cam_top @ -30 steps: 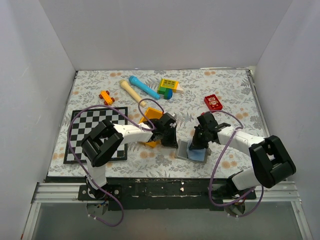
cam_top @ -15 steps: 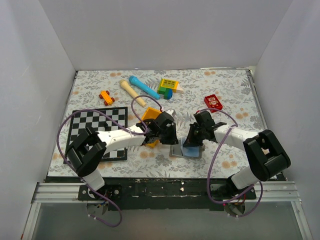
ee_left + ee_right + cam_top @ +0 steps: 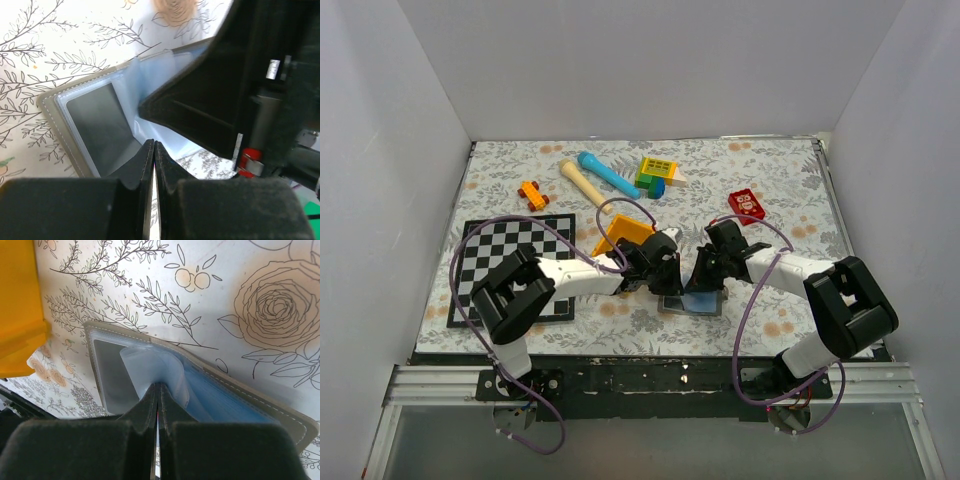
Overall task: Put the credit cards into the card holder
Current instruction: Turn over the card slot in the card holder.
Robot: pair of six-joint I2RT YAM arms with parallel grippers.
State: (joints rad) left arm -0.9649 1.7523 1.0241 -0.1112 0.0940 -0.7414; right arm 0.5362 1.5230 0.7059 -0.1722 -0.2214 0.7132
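Note:
The grey card holder (image 3: 698, 304) lies open on the flowered cloth near the front, its pale blue pockets up. It also shows in the left wrist view (image 3: 55, 107) and the right wrist view (image 3: 280, 410). A dark card (image 3: 97, 125) sits in its end pocket, seen too in the right wrist view (image 3: 107, 375). My right gripper (image 3: 703, 283) is shut, its tips (image 3: 157, 386) pinching a clear pocket leaf (image 3: 150, 365) that curls up. My left gripper (image 3: 670, 285) is shut, its tips (image 3: 154, 144) just over the pockets, with no card showing between them. No loose cards are in view.
An orange tray (image 3: 625, 235) stands just behind the left gripper and shows in the right wrist view (image 3: 20, 305). A chessboard (image 3: 510, 265) lies at the left. A red block (image 3: 747, 205), a blue stick (image 3: 608, 175), a wooden stick (image 3: 582, 183) and a green-yellow block (image 3: 657, 175) lie farther back.
My left gripper has risen a little at the card holder. My right gripper has shifted left, and the card holder has slid a little left with it.

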